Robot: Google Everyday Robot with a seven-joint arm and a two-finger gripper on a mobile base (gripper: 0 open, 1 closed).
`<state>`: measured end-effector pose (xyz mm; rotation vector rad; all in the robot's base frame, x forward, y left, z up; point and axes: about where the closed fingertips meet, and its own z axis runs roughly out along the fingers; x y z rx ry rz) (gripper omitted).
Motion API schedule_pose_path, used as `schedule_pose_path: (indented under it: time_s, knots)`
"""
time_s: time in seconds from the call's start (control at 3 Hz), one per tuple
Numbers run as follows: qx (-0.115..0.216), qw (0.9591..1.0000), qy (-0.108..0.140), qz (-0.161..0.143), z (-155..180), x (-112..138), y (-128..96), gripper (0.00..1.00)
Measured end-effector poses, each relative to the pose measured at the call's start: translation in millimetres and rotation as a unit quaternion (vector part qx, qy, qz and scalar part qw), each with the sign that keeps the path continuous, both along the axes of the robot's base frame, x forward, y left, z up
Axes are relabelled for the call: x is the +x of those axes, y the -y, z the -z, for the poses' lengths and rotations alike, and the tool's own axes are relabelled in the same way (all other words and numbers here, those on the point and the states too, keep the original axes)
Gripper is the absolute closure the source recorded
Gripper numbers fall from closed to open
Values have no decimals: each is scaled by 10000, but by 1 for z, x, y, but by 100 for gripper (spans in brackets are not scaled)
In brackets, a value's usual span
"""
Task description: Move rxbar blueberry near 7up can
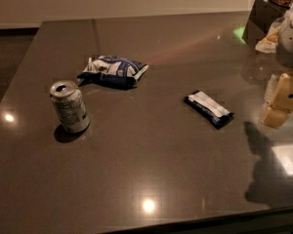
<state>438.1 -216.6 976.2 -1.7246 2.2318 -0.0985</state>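
Reaching for the bar: rxbar blueberry (208, 109) lies untouched, with the gripper (279, 105) off to its side.

On the near-middle of the dark table (151, 179), the 7up can (68, 106) stands upright at the left. The bar lies flat, well apart from the can at its 3 o'clock, turned on a diagonal with its white panel up. The gripper hangs at the right edge of the view with the bar near it at about 9 o'clock. It holds nothing, and whether it is released or clenched I cannot tell. To do this step well, I would judge it should come in over the bar's middle, line up across the narrow width and pinch low against the tabletop. The carry toward 9 o'clock should then stay on the near side of the chip bag (112, 71), which lies farther back at the can's 1 o'clock.
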Motion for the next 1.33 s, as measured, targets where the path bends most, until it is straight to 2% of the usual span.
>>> schedule_pose_path:
  time_s: [0.33,0.67,1.0,1.33]
  knots:
    - [10,10000,9,34,0,2,0,0]
    - [74,9996,57,252,1,12,0,0]
    - [365,9981,147,466,11,35,1,0]
    - [605,9950,119,782,28,64,6,0]
